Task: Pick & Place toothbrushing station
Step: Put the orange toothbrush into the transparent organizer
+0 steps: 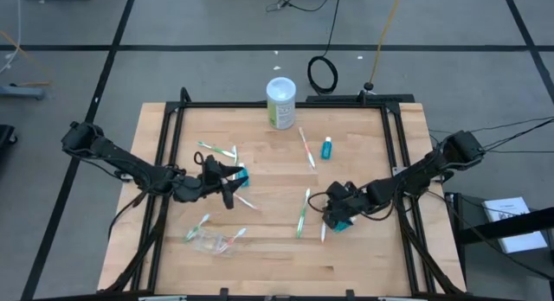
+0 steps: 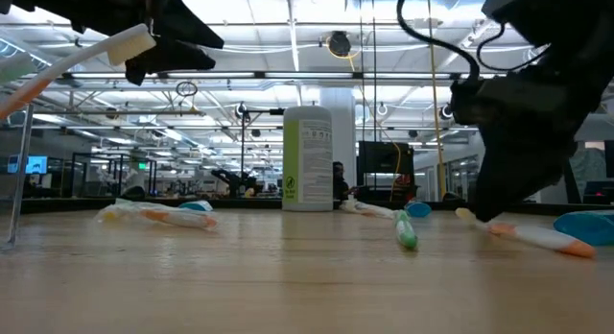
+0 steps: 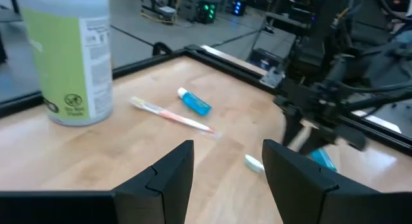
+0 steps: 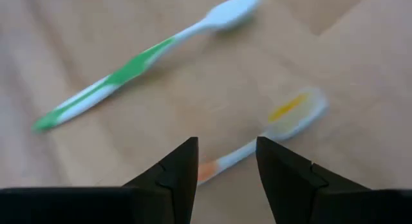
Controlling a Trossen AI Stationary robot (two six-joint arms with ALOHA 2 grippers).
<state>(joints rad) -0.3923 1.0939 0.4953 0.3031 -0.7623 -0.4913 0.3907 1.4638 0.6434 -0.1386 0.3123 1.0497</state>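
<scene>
The orange toothbrush (image 4: 257, 143) lies flat on the bench (image 1: 268, 258), just beside the green toothbrush (image 4: 122, 76), both well apart from the white-and-green canister (image 1: 280, 102). The right gripper (image 4: 225, 166) hovers directly over the orange brush's handle, its fingers spread with the handle showing between them, pinching nothing. This looks like the pick step; the next move calls for lowering and closing squarely on the thin handle. The left gripper (image 3: 225, 176) waits nearer the canister, fingers spread and empty in its wrist view.

The wooden table (image 1: 277, 271) holds scattered toothbrushes (image 1: 303, 213), teal tubes (image 1: 326, 148), a canister (image 1: 280, 103).
</scene>
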